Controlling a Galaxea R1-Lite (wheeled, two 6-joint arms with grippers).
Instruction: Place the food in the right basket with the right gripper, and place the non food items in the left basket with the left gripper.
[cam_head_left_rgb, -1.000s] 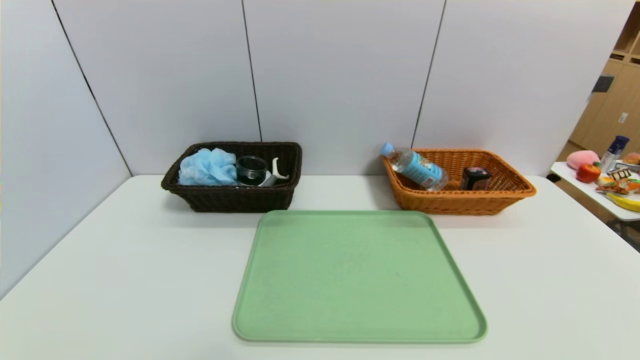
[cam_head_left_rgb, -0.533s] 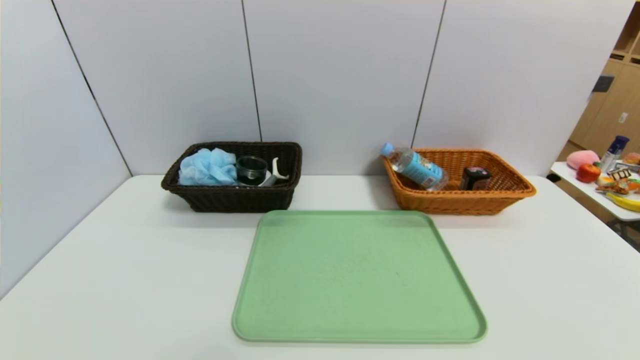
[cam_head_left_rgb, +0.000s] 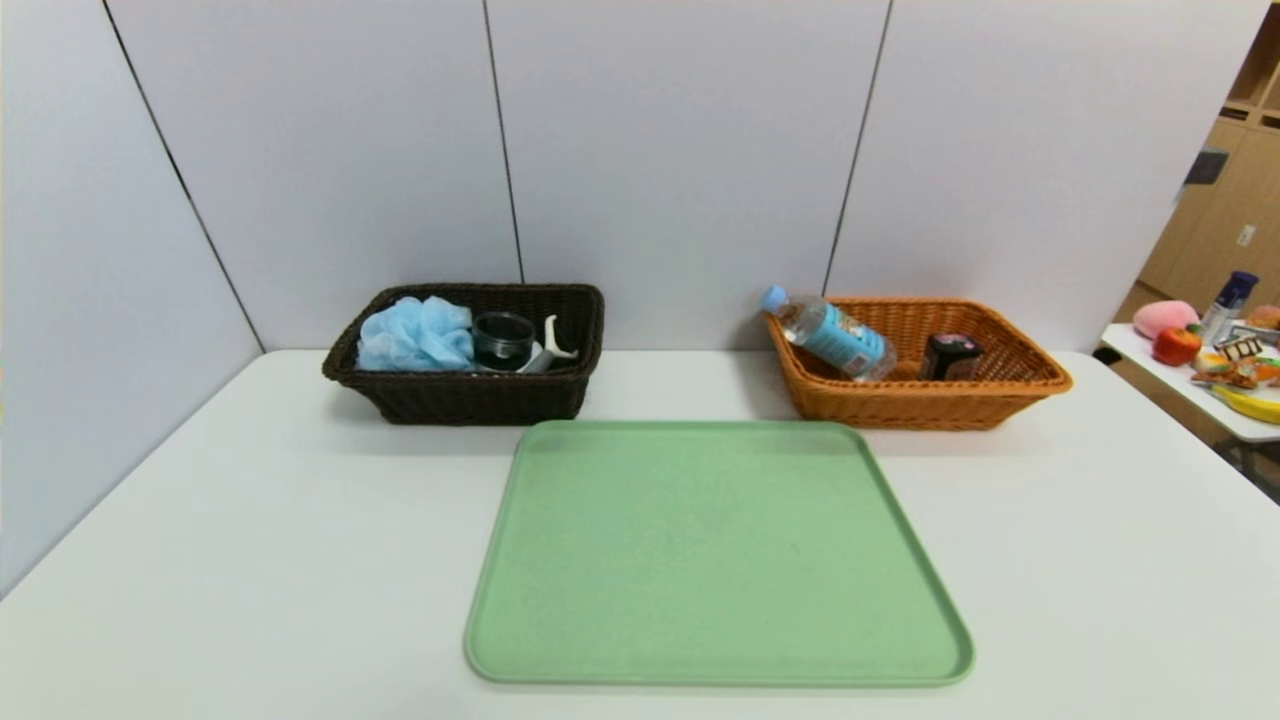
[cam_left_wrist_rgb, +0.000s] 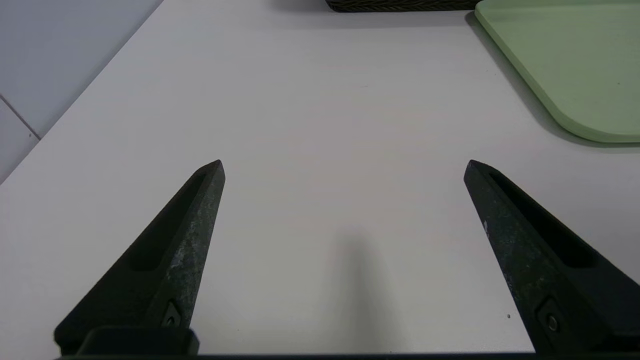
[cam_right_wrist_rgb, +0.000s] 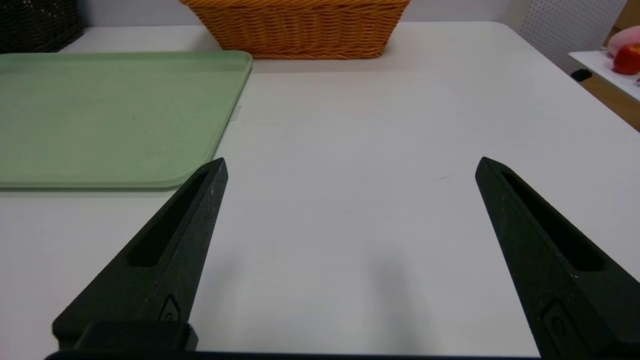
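Observation:
The dark brown left basket (cam_head_left_rgb: 470, 395) holds a blue bath sponge (cam_head_left_rgb: 415, 335), a black cup (cam_head_left_rgb: 502, 340) and a white item (cam_head_left_rgb: 555, 345). The orange right basket (cam_head_left_rgb: 930, 400) holds a water bottle (cam_head_left_rgb: 830, 335) and a dark jar (cam_head_left_rgb: 950, 355). The green tray (cam_head_left_rgb: 715, 550) between them has nothing on it. Neither gripper shows in the head view. My left gripper (cam_left_wrist_rgb: 344, 162) is open and empty over bare table left of the tray (cam_left_wrist_rgb: 565, 60). My right gripper (cam_right_wrist_rgb: 351, 160) is open and empty over bare table right of the tray (cam_right_wrist_rgb: 100, 115), facing the orange basket (cam_right_wrist_rgb: 300, 30).
A side table (cam_head_left_rgb: 1200, 390) at the far right carries toy fruit and other items, including a red apple (cam_head_left_rgb: 1177, 345) and a banana (cam_head_left_rgb: 1250, 403). Grey wall panels stand behind the baskets and along the left. The white table (cam_head_left_rgb: 250, 520) spreads around the tray.

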